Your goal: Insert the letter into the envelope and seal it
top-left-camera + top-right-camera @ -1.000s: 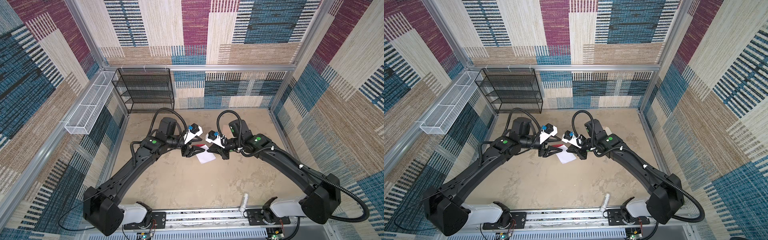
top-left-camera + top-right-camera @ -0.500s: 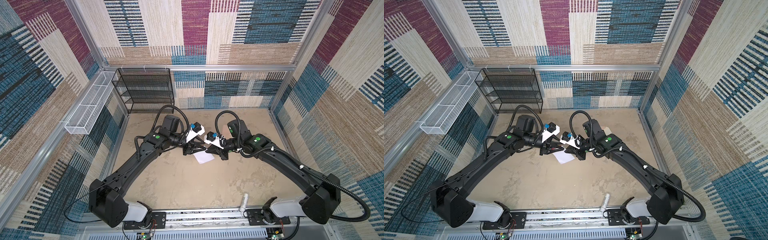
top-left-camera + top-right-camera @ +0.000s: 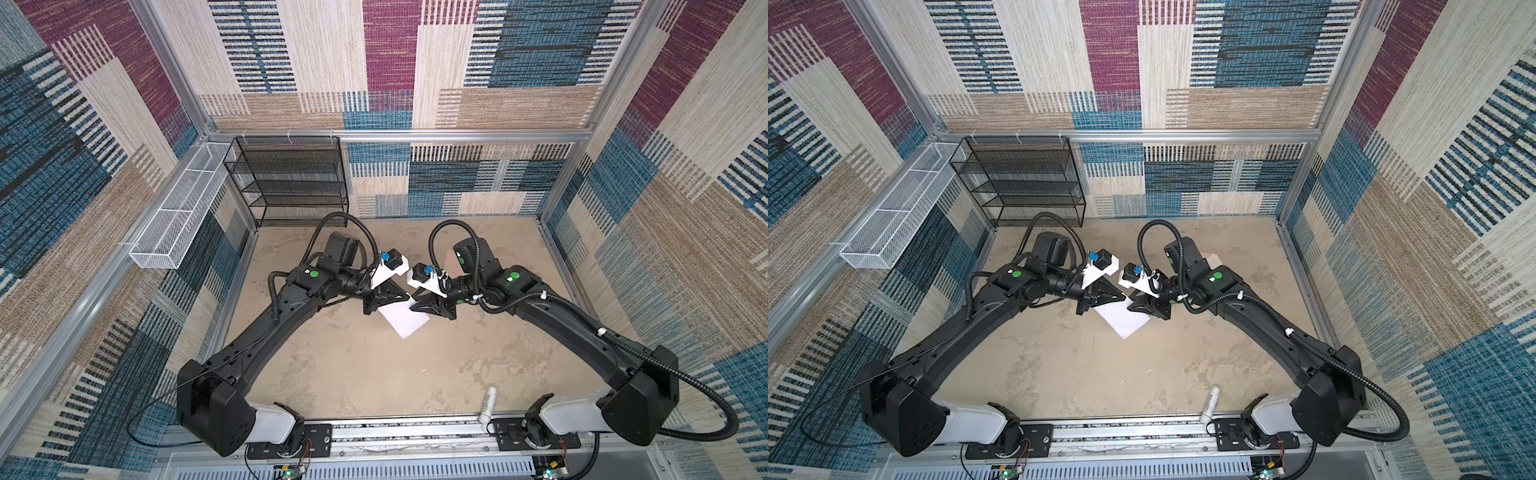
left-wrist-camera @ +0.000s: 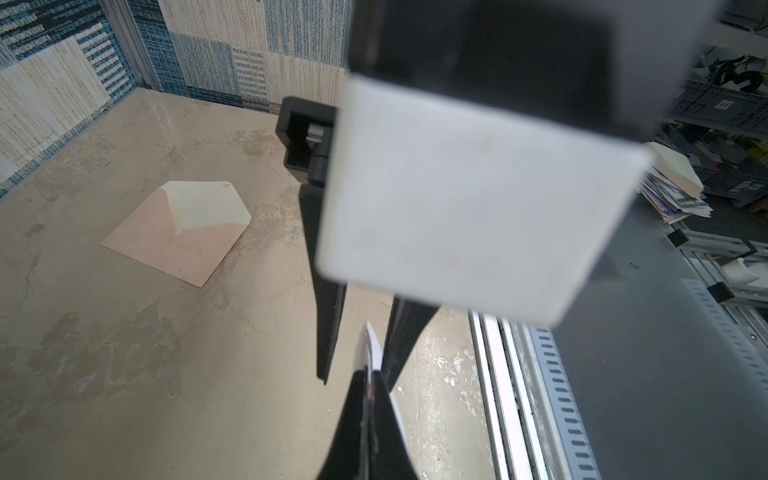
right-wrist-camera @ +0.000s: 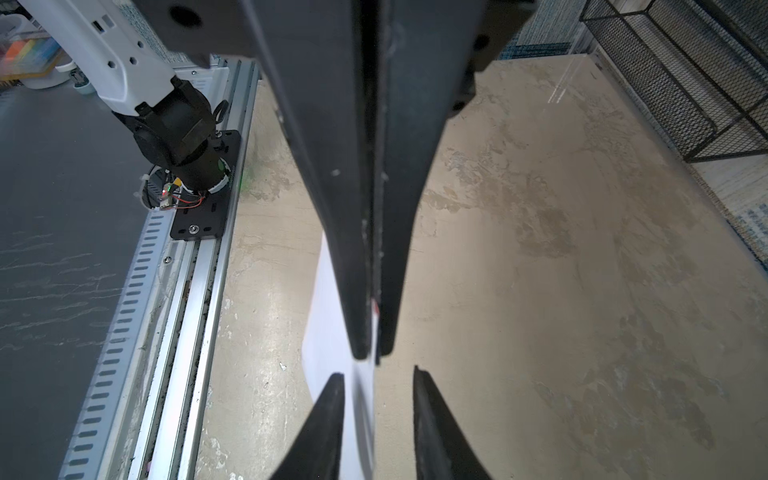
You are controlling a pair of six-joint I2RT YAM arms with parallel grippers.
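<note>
Left gripper [image 5: 371, 353] clamped on the letter [image 3: 405, 321], white face up, over mid-table [image 3: 353, 374]. Right gripper [image 5: 378, 395] jaws apart, straddling the letter's edge. Envelope [image 4: 174, 245] lies flat beside the right arm, flap [image 4: 208, 208] open.

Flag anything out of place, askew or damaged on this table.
The envelope lies skewed to the table edges, flap open, one flap corner apparently creased. A white tube lies loose against the front rail by the right arm's base. The letter is merely pinched in the left gripper. Nothing spilled.
</note>
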